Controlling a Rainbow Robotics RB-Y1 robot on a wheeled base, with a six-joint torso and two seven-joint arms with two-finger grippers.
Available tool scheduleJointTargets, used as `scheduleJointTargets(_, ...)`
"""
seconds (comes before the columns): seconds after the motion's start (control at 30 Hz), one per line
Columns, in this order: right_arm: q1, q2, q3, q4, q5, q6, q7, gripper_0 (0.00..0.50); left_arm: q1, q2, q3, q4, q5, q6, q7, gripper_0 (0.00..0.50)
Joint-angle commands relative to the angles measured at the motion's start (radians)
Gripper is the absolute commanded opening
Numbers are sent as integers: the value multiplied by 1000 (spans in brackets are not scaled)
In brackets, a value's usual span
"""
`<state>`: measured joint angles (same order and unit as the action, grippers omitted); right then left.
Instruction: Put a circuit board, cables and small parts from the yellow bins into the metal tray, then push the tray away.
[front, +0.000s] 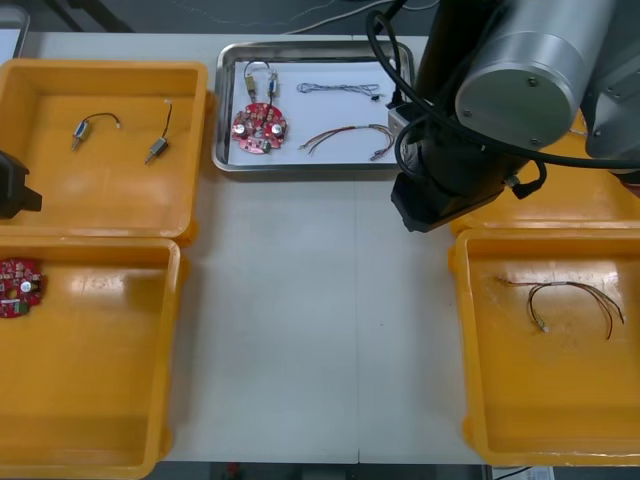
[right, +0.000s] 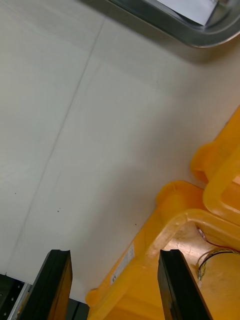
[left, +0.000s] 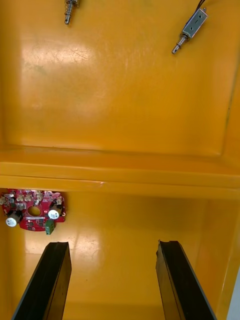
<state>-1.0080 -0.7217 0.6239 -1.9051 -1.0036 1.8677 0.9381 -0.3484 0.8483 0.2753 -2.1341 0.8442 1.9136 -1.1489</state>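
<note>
Front view: the metal tray (front: 300, 166) sits far centre, holding a round red circuit board (front: 259, 127), cables (front: 345, 137) and a small metal part (front: 272, 84). The right arm (front: 470, 120) hangs over its near right corner.

Right wrist view: the right gripper (right: 115, 255), fingers spread, hovers above bare table (right: 75, 125) near the tray's rim. No push looks due: draw back to the right, over the right bins.

Left wrist view: the left gripper (left: 112, 247), fingers spread, idles over the near left yellow bin (left: 130, 220).
</note>
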Motion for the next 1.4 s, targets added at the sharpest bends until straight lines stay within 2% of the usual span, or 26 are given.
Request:
scheduleJointTargets(0.03, 80, -101, -69, -115, -12, 8, -94, 500, 11, 23, -10, -24, 6, 6, 44, 500)
scheduleJointTargets(0.27, 204, -213, -139, -232, -20, 11, -193, 500, 11, 23, -10, -24, 6, 6, 44, 500)
scheduleJointTargets(0.6, 427, -283, -389, -301, -98, 27, -180, 500, 11, 23, -10, -24, 6, 6, 44, 500)
scheduleJointTargets(1.07, 661, -295, -652, -313, -92, 44, -131, 500, 11, 23, -10, -24, 6, 6, 44, 500)
scheduleJointTargets(1.2, 721, -295, -704, -305, -46, 39, -33, 500, 11, 23, -10, -24, 6, 6, 44, 500)
scheduleJointTargets(1.4, 801, -294, -776, -272, -26, -10, 65, 500, 11, 23, -10, -24, 6, 6, 44, 500)
